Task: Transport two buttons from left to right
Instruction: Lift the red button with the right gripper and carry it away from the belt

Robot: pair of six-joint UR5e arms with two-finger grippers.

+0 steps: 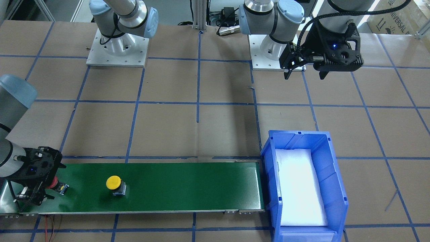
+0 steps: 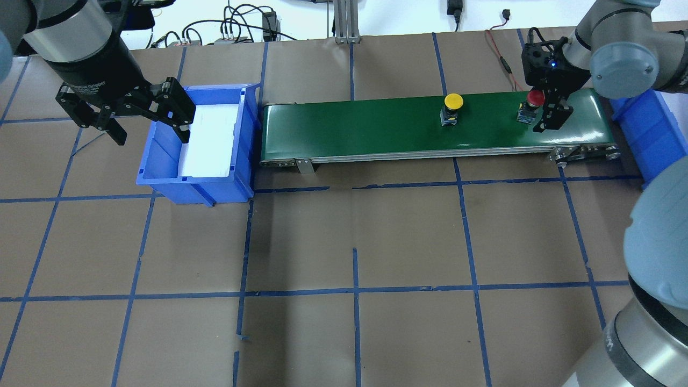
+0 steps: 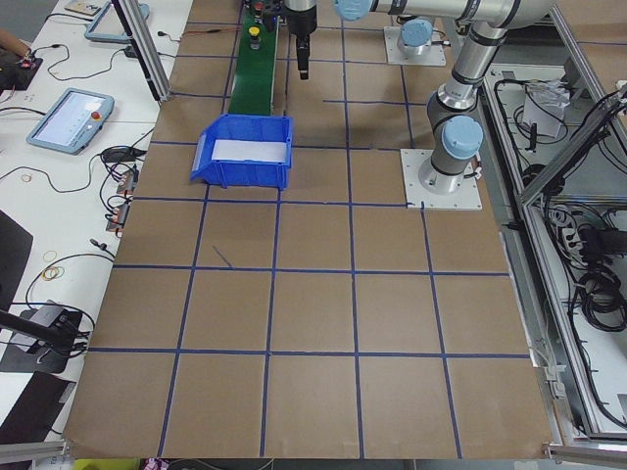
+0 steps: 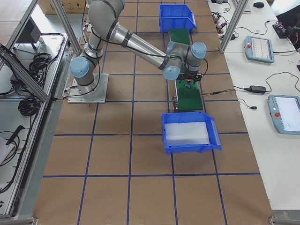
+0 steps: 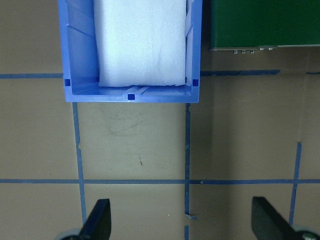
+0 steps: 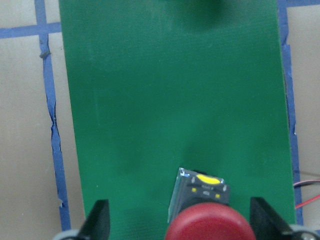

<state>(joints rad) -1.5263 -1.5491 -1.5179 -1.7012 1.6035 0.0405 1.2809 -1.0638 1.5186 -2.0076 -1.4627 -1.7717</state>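
Note:
The red button stands upright on the green belt near that belt's right end in the overhead view. My right gripper is open, low over the belt, one finger on each side of the red cap with gaps showing. The yellow button stands upright on the belt, further along from the gripper. My left gripper hangs open and empty above the brown paper beside the blue bin.
The blue bin with white foam inside stands at the belt's left end in the overhead view. Another blue bin sits past the belt's right end. Blue tape lines cross the brown paper; red wires trail by the belt's far side.

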